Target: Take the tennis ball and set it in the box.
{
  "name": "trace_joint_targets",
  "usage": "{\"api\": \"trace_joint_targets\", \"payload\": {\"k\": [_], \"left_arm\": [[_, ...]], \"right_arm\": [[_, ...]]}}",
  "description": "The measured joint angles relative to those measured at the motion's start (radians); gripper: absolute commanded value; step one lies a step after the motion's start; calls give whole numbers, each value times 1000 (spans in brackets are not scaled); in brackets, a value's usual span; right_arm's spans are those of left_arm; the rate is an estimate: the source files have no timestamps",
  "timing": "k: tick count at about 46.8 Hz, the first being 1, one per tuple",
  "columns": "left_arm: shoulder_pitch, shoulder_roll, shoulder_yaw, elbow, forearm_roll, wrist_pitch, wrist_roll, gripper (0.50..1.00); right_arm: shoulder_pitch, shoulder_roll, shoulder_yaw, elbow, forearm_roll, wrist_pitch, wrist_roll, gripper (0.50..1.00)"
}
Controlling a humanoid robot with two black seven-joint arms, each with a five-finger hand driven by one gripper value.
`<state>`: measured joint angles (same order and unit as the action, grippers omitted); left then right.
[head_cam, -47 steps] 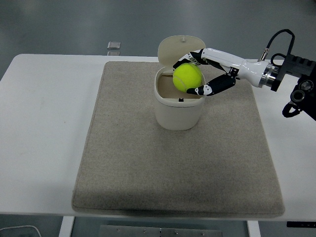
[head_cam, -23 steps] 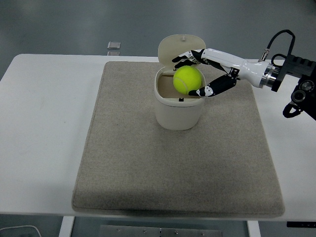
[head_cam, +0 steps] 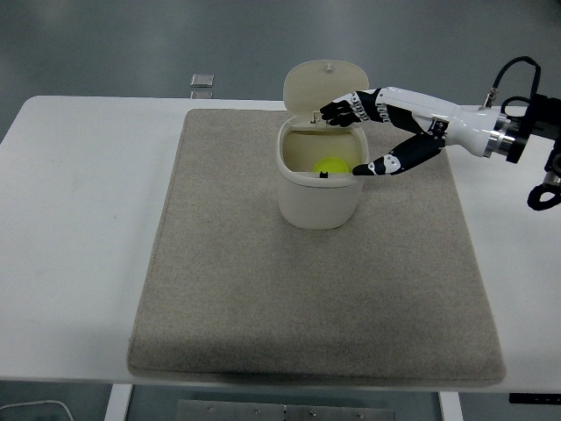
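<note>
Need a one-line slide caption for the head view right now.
Tennis ball lies inside the open-lidded box; the right hand hovers open beside its rim.

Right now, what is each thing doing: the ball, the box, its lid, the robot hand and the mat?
tennis ball: lying inside the box, not held.
box: upright on the mat.
lid: flipped open, standing up behind the opening.
right robot hand: open, empty, over the box's rim.
mat: flat on the table.
</note>
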<state>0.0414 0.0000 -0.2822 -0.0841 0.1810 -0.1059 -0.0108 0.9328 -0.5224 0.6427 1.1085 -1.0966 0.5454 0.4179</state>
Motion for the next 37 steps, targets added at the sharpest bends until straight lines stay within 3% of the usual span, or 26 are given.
{"api": "trace_joint_targets", "payload": {"k": [6,14,26,37], "left_arm": [[0,0,0,0,0,0,0,992],[0,0,0,0,0,0,0,992],[0,0,0,0,0,0,0,992],[0,0,0,0,0,0,0,992]], "right_arm": [[0,-49,0,0,70,59,-1,858],[-6,-70,-10,-42,174,66,-7,858],[-26,-45,-4,-213,333,50,-72,856],[-25,25,0,-366,443,26,-156,858]]}}
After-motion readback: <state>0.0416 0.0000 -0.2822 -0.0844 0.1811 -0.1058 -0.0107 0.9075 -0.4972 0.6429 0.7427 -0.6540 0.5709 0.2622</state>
